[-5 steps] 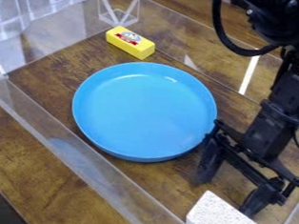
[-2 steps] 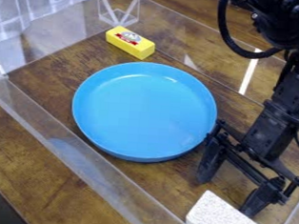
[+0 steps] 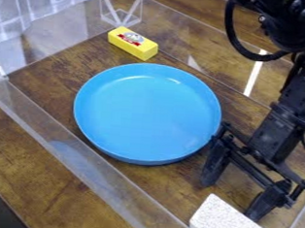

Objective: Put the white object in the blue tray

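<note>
Nothing but the black arm has shifted over the last second | black gripper (image 3: 249, 185) open, empty, beside speckled white sponge-like block (image 3: 234, 220) | round blue plastic tray (image 3: 148, 113) empty | grasp pending

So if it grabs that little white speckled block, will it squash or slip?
The white block looks grainy and sponge-like, so it probably gives a little and weighs little. Its rough surface should resist slipping. Lying flat, it seems unlikely to roll.

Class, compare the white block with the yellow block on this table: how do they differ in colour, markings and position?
The white object is speckled and plain; the yellow block carries a red label. The white object lies at the near edge, partly cut off by the frame; the yellow block lies at the far side, beyond the blue tray. Both are small, rectangular and outside the tray.
</note>
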Controlling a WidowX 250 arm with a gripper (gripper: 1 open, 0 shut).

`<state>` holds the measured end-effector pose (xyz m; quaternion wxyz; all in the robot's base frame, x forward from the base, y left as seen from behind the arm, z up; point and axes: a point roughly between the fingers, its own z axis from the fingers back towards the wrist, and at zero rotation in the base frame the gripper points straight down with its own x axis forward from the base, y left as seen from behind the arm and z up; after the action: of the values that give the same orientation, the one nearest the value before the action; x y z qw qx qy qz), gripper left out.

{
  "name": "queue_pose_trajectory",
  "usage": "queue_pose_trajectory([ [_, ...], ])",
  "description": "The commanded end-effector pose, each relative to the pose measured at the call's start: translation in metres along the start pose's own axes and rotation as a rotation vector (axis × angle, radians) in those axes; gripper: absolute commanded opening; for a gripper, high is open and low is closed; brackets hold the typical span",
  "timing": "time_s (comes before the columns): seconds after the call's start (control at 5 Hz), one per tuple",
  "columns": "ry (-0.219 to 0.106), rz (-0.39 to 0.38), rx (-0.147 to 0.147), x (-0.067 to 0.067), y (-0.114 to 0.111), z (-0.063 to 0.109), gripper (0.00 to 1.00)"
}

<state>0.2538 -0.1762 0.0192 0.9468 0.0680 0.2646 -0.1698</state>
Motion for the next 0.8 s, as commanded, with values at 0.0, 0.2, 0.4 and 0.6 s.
queue_pose_trajectory([
  [0.0, 0.058, -0.063, 0.029, -0.0119, -0.0098, -0.0035, 1.0],
  [0.2, 0.072, -0.064, 0.028, -0.0119, -0.0085, -0.0033, 1.0],
  [0.4, 0.083, -0.065, 0.025, -0.0118, -0.007, -0.0032, 1.0],
  [0.6, 0.093, -0.067, 0.022, -0.0119, -0.0055, -0.0027, 1.0],
])
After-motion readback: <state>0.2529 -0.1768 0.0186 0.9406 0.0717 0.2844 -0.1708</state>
